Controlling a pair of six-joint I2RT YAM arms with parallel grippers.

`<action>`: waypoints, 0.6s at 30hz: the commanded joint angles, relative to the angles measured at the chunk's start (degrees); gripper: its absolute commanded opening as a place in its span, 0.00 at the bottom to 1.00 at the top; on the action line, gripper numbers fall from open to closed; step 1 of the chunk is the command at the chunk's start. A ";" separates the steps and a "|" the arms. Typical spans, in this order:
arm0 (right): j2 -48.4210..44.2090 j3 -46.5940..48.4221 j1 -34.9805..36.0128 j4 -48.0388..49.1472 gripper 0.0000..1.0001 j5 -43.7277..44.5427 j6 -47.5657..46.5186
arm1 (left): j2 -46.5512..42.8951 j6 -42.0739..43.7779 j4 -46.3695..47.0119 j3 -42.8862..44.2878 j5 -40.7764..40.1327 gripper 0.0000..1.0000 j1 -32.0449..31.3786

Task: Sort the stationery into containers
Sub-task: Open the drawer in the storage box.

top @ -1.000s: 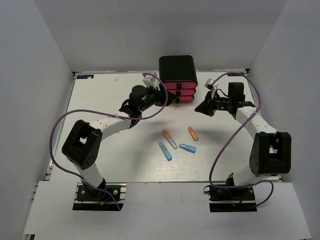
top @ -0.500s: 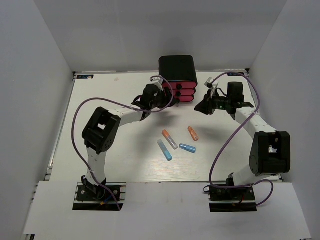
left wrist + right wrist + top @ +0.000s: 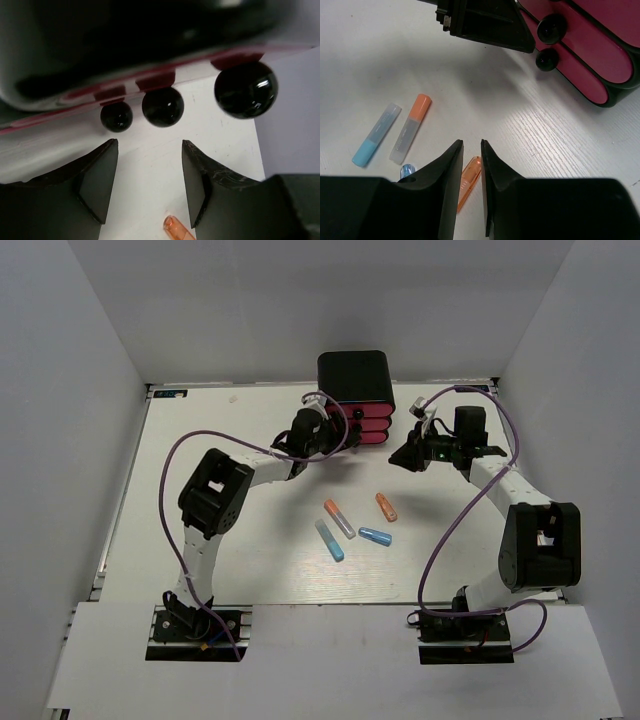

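Observation:
The black case (image 3: 355, 378) with three pink drawers (image 3: 362, 426) stands at the back centre. My left gripper (image 3: 333, 436) is open and empty right in front of the drawers. In the left wrist view its fingertips (image 3: 106, 165) stand just short of three black knobs (image 3: 162, 106). My right gripper (image 3: 408, 455) hangs to the right of the drawers. Its jaws are almost together and hold nothing (image 3: 471, 150). On the table lie an orange marker (image 3: 386, 506), an orange-grey marker (image 3: 339, 518), a light blue marker (image 3: 329, 540) and a blue marker (image 3: 375, 536).
The right wrist view shows the pink drawers (image 3: 590, 60), the left gripper (image 3: 485, 22) in front of them, and the markers (image 3: 411, 127) below. White walls close the table on three sides. No thin pens or pencils are in view.
My left arm has swung right and forward, bringing its gripper up to the drawer knobs. The right arm and the markers have not moved.

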 commanded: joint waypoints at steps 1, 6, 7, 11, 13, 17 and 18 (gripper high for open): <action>-1.06 -0.41 -0.38 1.74 0.27 -0.04 0.17 | -0.42 -1.68 3.07 2.80 -0.33 0.64 0.16; -1.15 -0.67 -0.38 1.56 0.28 -0.04 0.08 | 0.11 -5.18 5.00 2.80 -0.95 0.64 0.69; -1.07 -0.76 -0.30 1.74 0.28 0.05 0.08 | 0.11 -5.19 5.70 2.80 -1.47 0.64 0.69; -1.33 -0.68 -0.30 1.39 0.28 -0.13 -0.01 | 1.16 -6.24 5.18 3.41 -2.70 0.64 0.69; -1.24 -0.68 -0.39 1.56 0.28 -0.13 0.17 | 1.69 -6.25 4.04 4.11 -3.32 0.64 0.69; -1.42 -0.85 -0.47 1.48 0.28 -0.04 0.08 | 2.83 -7.39 4.03 4.65 -3.85 0.64 0.69; -1.59 -0.94 -0.47 1.48 0.28 -0.12 0.08 | 2.83 -7.39 4.73 4.65 -3.85 0.62 0.69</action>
